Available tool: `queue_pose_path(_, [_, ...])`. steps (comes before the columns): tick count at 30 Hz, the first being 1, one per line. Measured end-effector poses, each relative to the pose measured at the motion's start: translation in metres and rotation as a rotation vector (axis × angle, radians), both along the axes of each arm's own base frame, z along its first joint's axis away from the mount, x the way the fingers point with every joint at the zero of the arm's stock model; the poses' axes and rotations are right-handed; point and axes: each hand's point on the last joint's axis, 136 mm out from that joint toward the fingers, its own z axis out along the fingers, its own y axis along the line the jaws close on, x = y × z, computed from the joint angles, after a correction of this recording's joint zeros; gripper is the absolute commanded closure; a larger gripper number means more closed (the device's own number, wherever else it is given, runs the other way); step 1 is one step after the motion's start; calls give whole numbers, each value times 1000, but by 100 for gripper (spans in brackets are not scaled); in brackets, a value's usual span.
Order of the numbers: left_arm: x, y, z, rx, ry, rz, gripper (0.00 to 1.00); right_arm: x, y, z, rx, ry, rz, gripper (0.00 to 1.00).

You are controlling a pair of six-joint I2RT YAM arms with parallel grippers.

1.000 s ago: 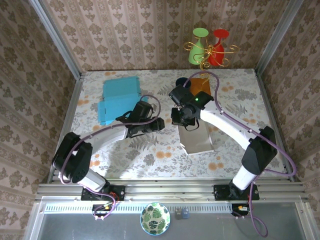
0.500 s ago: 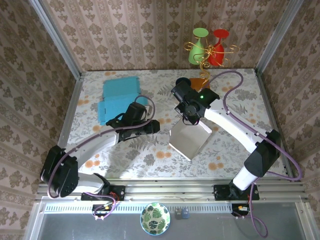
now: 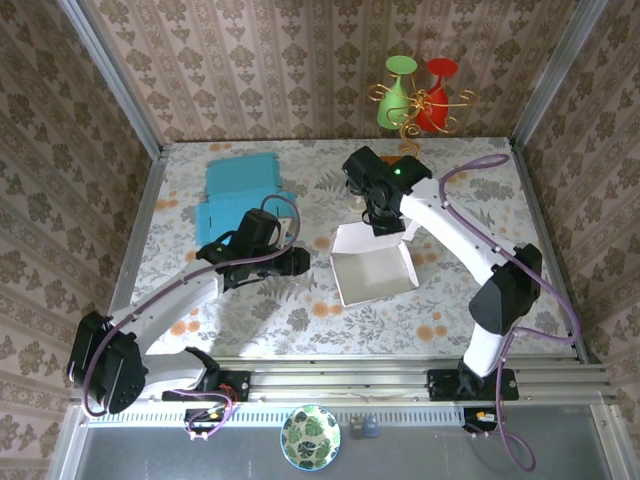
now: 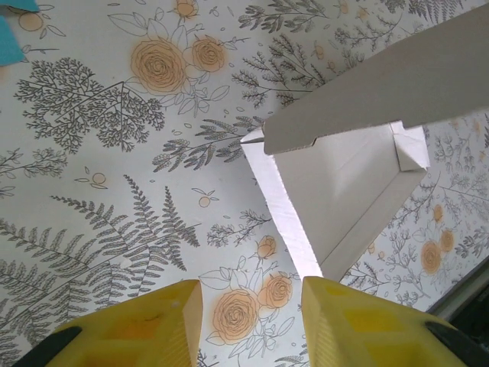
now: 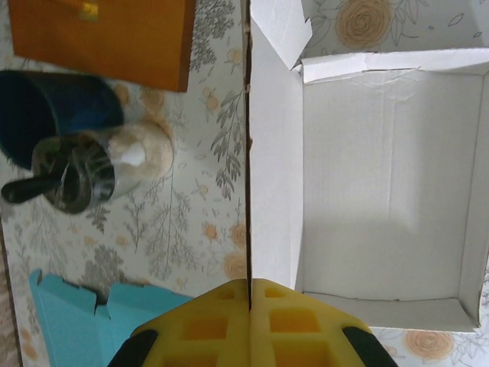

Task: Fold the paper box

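The white paper box [image 3: 375,268] lies mid-table as an open tray with its walls raised. My right gripper [image 3: 385,222] is shut on the box's far wall, and in the right wrist view its yellow fingers [image 5: 250,284] pinch that thin wall [image 5: 271,153] edge-on beside the box's inside [image 5: 390,191]. My left gripper [image 3: 305,262] is open, just left of the box. In the left wrist view its fingers [image 4: 252,294] frame bare floral tablecloth, with the box's corner [image 4: 344,168] ahead and to the right, untouched.
Flat blue paper sheets [image 3: 238,195] lie at the back left. A stand with a green and a red glass [image 3: 418,95] is at the back. An orange box [image 5: 107,38], a dark cup [image 5: 46,107] and a jar [image 5: 99,168] sit behind the white box.
The right gripper turned the box from a skewed position to a squarer one and shifted back. The left arm drew away to the left.
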Motion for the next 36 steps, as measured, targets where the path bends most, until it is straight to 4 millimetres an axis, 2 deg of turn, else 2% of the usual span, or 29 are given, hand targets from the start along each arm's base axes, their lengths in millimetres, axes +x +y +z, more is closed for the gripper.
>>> queue_pose_path(5, [-1,4,-4,2,12,-3,61,5,-2,-10,-3,19,-31,81])
queue_pose_path(13, [-2,2,-5,-5,16,-15,59,13,-1,-14,-6,-20,17,63])
queue_pose_path(15, [-1,1,-6,-8,12,-23,58,16,-6,-10,-43,-48,84,59])
queue_pose_path(18, [3,-4,-8,1,7,-45,55,31,-15,14,-109,-160,275,53])
queue_pose_path(21, [13,-12,-6,8,-6,-81,53,34,-35,41,-206,-286,521,45])
queue_pose_path(24, [27,-24,3,11,-43,-125,51,18,-68,62,-312,-378,761,44])
queue_pose_path(26, [36,-32,10,13,-74,-155,51,3,-94,66,-396,-393,867,42])
queue_pose_path(28, [43,-37,15,19,-102,-182,50,-11,-117,61,-460,-378,947,42])
queue_pose_path(30, [49,-43,18,31,-122,-212,50,-21,-130,43,-483,-327,1033,43])
queue_pose_path(32, [54,-47,16,49,-130,-238,49,-24,-134,19,-472,-268,1114,43])
queue_pose_path(36, [58,-55,8,75,-130,-291,49,-24,-127,-30,-420,-147,1267,43])
